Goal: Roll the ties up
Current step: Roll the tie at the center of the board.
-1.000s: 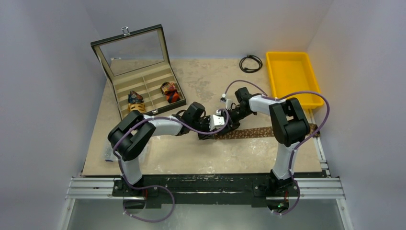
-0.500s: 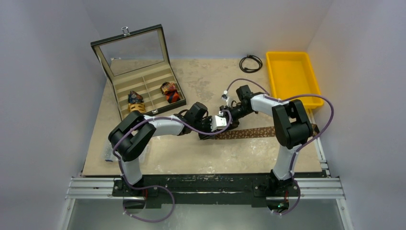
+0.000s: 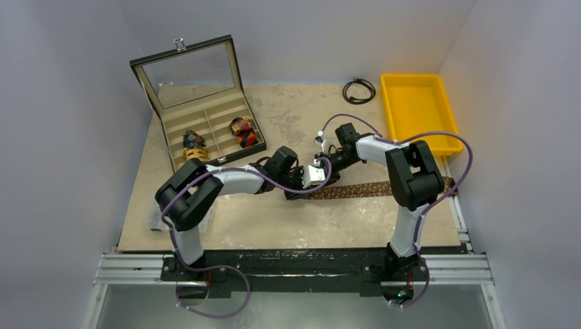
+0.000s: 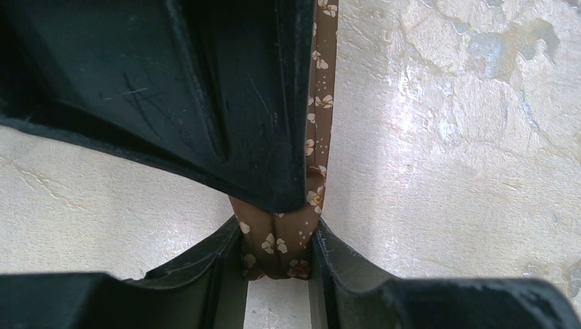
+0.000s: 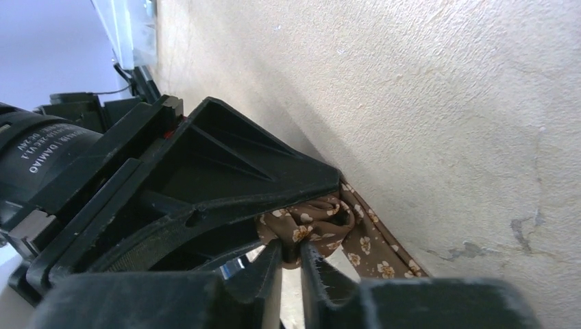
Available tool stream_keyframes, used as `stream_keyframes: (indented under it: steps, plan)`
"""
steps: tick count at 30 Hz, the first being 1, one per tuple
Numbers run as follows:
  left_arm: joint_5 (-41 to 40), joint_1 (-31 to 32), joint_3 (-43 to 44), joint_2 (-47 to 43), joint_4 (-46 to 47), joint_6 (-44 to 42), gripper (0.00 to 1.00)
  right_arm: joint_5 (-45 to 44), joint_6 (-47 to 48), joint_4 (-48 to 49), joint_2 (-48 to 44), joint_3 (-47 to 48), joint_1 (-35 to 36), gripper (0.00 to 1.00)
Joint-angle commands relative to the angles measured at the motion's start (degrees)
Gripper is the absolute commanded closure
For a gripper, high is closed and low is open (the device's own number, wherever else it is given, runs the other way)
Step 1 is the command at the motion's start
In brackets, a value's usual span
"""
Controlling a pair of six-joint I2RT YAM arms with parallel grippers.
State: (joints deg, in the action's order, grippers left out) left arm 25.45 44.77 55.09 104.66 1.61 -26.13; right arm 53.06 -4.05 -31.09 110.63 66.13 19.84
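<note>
- Seen from above, the two arms meet at the centre of the frame. Their black housings hide the spot where the fingers come together, so the grip cannot be read from this view.
- The brown tie (image 3: 356, 190) lies flat on the counter (image 3: 274, 226) as a long strip running right from that meeting point. Its left end disappears under the arms. The right arm's upper section covers a stretch of it, and the far end shows beyond that, near the counter's right edge.
- In the left wrist view, the left fingers (image 4: 342, 274) at the bottom edge pinch a folded end of the tie, which is brown with small cream flowers. The black body of the other arm's gripper fills the upper left and hides most of the strip running upward.
- In the right wrist view, the right fingers (image 5: 329, 274) at bottom centre are almost pressed together, pinching a thin fold of the crumpled tie. The left arm's gripper blocks the left half of the frame, and the tie is cut off at the lower edge.
- At the upper left of the overhead view, an open case (image 3: 209, 113) with a raised glass lid holds four rolled ties, two in each of two compartments: a blue and a yellow roll in one, two red-orange rolls in the other. Their patterns are too small to make out.
- A yellow bin (image 3: 418, 110) sits at the upper right, with a black cable loop (image 3: 359, 90) just to its left.
</note>
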Motion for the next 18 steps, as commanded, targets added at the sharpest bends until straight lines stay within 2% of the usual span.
stream_keyframes:
  steps: [1, 2, 3, 6, 10, 15, 18]
  plan:
    - [-2.6, 0.7, -1.2, 2.6, -6.7, -1.2, 0.74, 0.2, 0.3, 0.5, -0.7, 0.5, -0.1, 0.71]
    - [-2.6, 0.6, -1.3, 2.5, -6.7, -1.3, 0.74, 0.4, -0.2, 0.5, -0.9, 0.6, 0.0, 0.62]
    - [-2.5, 0.6, -1.3, 2.5, -6.7, -1.3, 0.74, 1.0, -0.8, 0.9, -1.2, 0.5, 0.0, 0.58]
    - [-2.5, 0.6, -1.3, 2.3, -6.7, -1.3, 0.74, 2.5, -2.2, 2.0, -1.3, 0.1, 0.1, 0.57]
    - [-2.5, 0.6, -1.6, 2.3, -6.5, -1.2, 0.74, 2.9, -1.7, 2.2, -0.3, 0.0, 0.5, 0.69]
    - [-2.2, 0.6, -1.7, 2.5, -5.8, -0.5, 0.71, 0.6, 2.8, -1.7, 0.9, 0.4, 0.4, 0.99]
    - [-1.1, 0.6, -1.7, 2.7, -5.2, -0.5, 0.60, -2.0, 5.7, -3.9, 1.4, 0.7, -0.2, 1.00]
